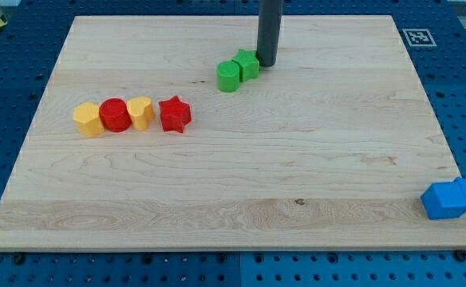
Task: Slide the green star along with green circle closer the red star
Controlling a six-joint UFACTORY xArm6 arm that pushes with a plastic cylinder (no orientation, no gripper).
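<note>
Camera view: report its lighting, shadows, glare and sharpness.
Camera view: even, soft light; only faint shadows under the red star and green circle; no glare on the wooden board; blocks in focus; my tip sharp, at the green star's right edge; board edges look straight.

The rod (pixel 268 32) is cut off by the view's top edge. Part of the green star (pixel 248 64) is hidden by the green circle (pixel 228 76). The shapes of the two touching blue blocks (pixel 453 198) cannot be told.
</note>
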